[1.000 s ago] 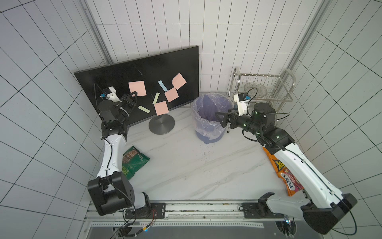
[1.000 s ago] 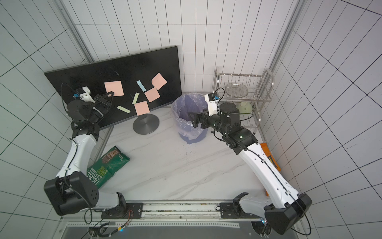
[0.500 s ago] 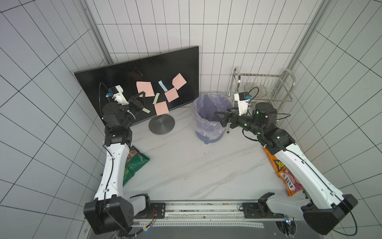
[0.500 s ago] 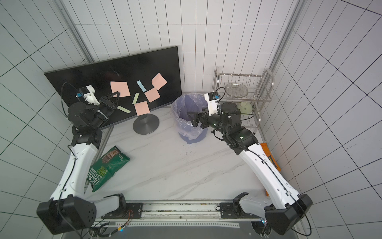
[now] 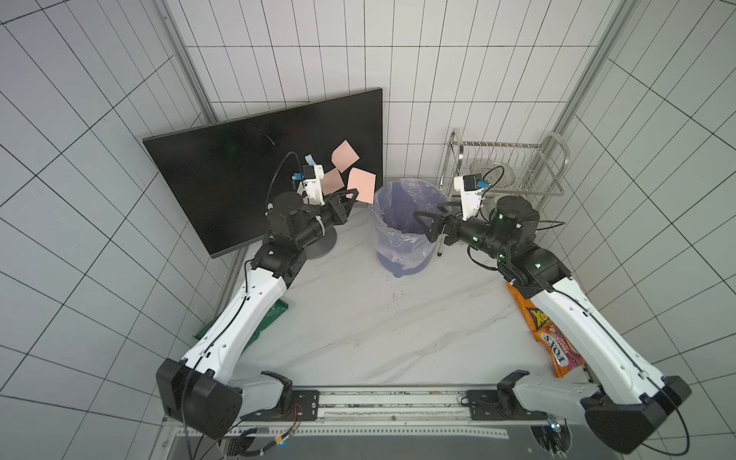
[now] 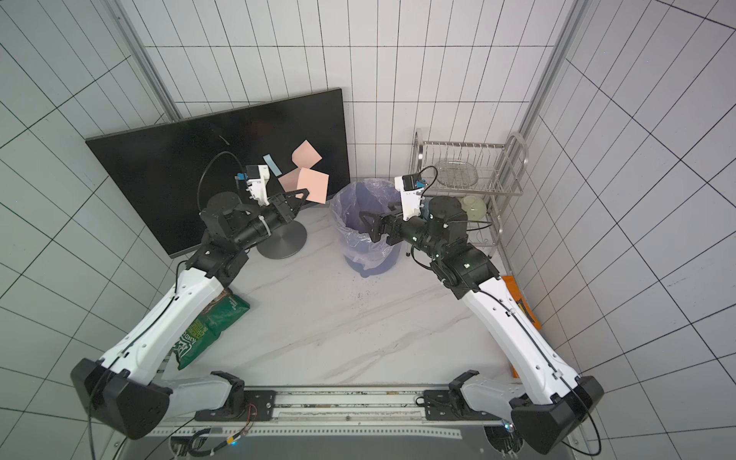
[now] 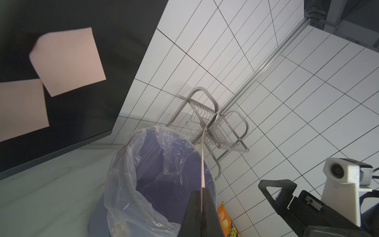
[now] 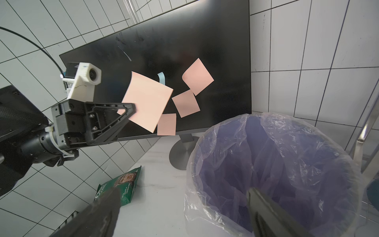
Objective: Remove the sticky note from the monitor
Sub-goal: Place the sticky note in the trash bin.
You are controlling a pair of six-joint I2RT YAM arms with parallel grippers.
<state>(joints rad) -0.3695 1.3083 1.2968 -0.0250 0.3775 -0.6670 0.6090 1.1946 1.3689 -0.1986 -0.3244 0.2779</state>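
White-tiled cell, marble top. Left gripper point(image 5: 352, 196) clamped on corner of pink note point(image 5: 361, 185). Note is clear of monitor point(image 5: 239, 179), upper centre of frame, just left of bin point(image 5: 402, 259) rim. Note square, flat, uncreased. Judgement: peel done for this one, drop into bin left. Three more pink notes point(image 8: 198, 77) and blue strip point(image 8: 161, 77) remain on screen. Right gripper point(image 5: 425, 225) fingers wide, empty, above bin's right rim.
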